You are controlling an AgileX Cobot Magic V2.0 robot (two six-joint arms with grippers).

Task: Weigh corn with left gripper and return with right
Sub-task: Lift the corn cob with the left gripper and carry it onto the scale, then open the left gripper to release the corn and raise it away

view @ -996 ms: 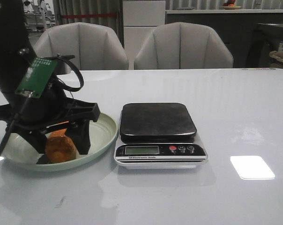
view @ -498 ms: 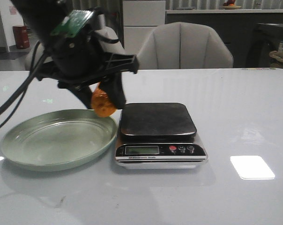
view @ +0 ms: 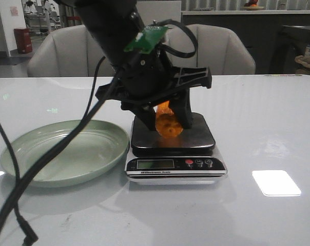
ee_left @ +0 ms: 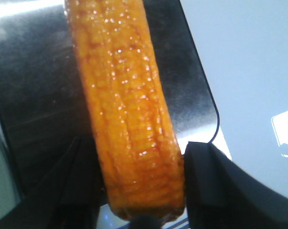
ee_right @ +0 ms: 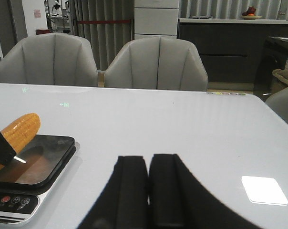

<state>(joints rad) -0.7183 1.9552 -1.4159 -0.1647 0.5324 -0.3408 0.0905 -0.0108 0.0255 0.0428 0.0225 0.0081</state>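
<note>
I have the left gripper (view: 164, 117) over the dark platform of the kitchen scale (view: 173, 134), its two black fingers clamped on the corn (view: 168, 123) — one finger on each side of the cob near its end. From the front camera the cob's blunt end faces me and hangs low over the platform; I cannot tell whether it touches the surface. In the left wrist camera the corn (ee_left: 127, 114) runs lengthwise across the brushed platform, glossy kernels in rows, pinched between the finger pads (ee_left: 215, 183) at its near end.

The green plate (view: 62, 151) sits just beside the scale on its left, with nothing in it.

The right gripper (ee_right: 148, 191) shows only in its own wrist camera — fingers pressed together, holding nothing, above the white table (ee_right: 191, 133) and well apart from the scale, with the corn's far end (ee_right: 21, 130) visible off to the side.
</note>
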